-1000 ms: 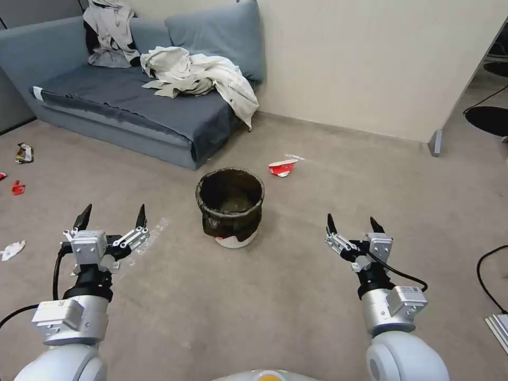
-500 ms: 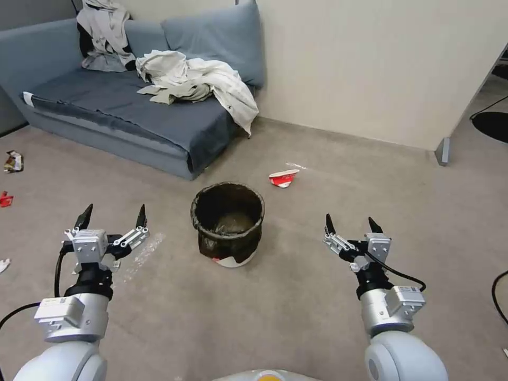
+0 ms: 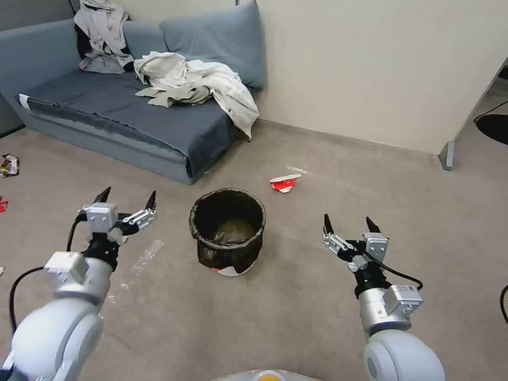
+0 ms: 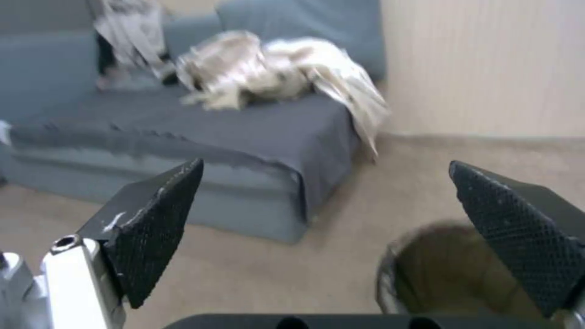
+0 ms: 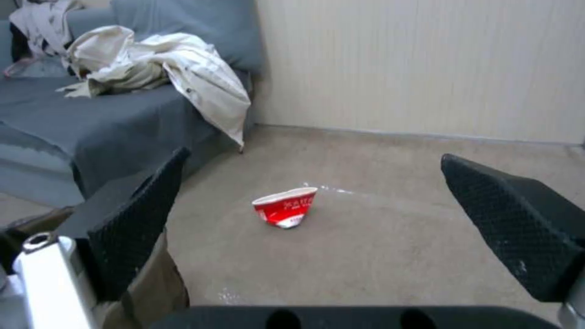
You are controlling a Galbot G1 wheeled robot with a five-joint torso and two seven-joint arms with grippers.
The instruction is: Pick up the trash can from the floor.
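The trash can (image 3: pixel 228 253), a small white bin lined with a crinkled dark bag folded over its rim, stands upright on the beige carpet floor (image 3: pixel 296 301) in front of me. My left gripper (image 3: pixel 129 193) hovers open to its left, higher than the rim and a short gap away. On the other side my right gripper (image 3: pixel 348 221) is open too, and farther from the can. The left wrist view has the trash can (image 4: pixel 438 269) just beyond the open left gripper (image 4: pixel 324 164). Through the open right gripper (image 5: pixel 315 155), a sliver of the trash can (image 5: pixel 160 281) shows behind one finger.
A blue sofa (image 3: pixel 132 114) with heaped clothes (image 3: pixel 196 79) stands behind the can on the left. A crumpled red-and-white cup (image 3: pixel 284 183) lies beyond the can, near the wall (image 3: pixel 370 69). Litter (image 3: pixel 8 165) dots the far-left carpet. A partition foot (image 3: pixel 447 155) and cables sit right.
The head camera has shifted, so the can now sits nearer. My left arm has lowered and reached forward toward the can. The right arm holds its pose.
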